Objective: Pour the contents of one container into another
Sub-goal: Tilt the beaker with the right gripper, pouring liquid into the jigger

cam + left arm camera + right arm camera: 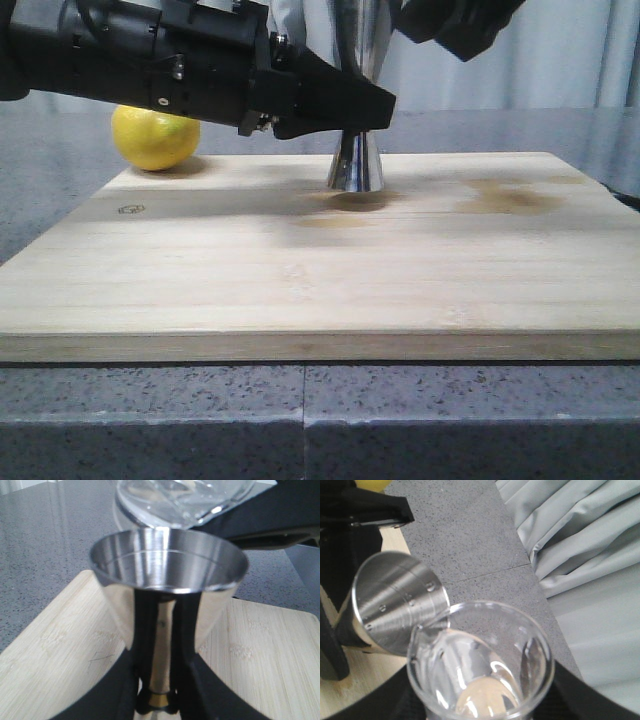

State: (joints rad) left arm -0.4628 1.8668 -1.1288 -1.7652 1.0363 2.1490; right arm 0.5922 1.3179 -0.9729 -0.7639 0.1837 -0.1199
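The steel jigger (pixel 355 168) stands on the wooden board (pixel 300 290), its foot on a damp patch. My left gripper (pixel 345 112) is shut on its narrow waist, where the gold band (pixel 160 699) shows between the black fingers (pixel 102 700). The jigger's open cup (pixel 167 565) faces up. The clear glass beaker (pixel 480 665) is tilted with its lip over the jigger's rim (pixel 400 607). My right gripper (pixel 480 707) is shut on the beaker. From the left wrist the beaker (pixel 185 500) hangs just above the cup. Droplets cling inside both vessels; I cannot tell how much liquid either holds.
A yellow lemon (pixel 155 135) lies at the board's back left corner. Wet stains (pixel 515 200) mark the board at the back right. The board sits on a grey speckled counter (pixel 300 420), with a pale curtain (pixel 585 555) behind.
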